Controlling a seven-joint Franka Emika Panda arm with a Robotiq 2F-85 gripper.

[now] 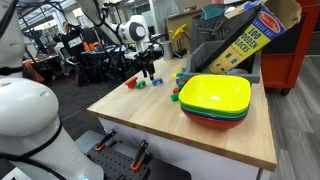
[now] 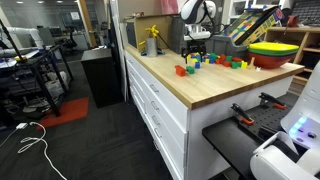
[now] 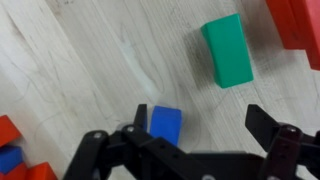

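In the wrist view my gripper (image 3: pixel 198 120) hangs open just above the wooden tabletop (image 3: pixel 90 70). A small blue block (image 3: pixel 164 122) lies flat between the jaws, close to the left finger (image 3: pixel 138 112) and well apart from the right finger (image 3: pixel 262 122). Nothing is held. Beyond it a green block (image 3: pixel 228 50) lies on the wood, and a red block (image 3: pixel 295 22) shows at the top right corner. Both exterior views show the gripper (image 1: pixel 150 68) (image 2: pixel 196 48) lowered over scattered coloured blocks (image 1: pixel 140 84) (image 2: pixel 215 62) at the table's far part.
A stack of bowls (image 1: pixel 215 100) (image 2: pixel 275 52), yellow on top, stands on the table. A tilted cardboard block box (image 1: pixel 245 40) lies behind it. More red and blue blocks (image 3: pixel 12 150) sit at the wrist view's lower left. A yellow tool-like object (image 2: pixel 152 40) stands near the wall.
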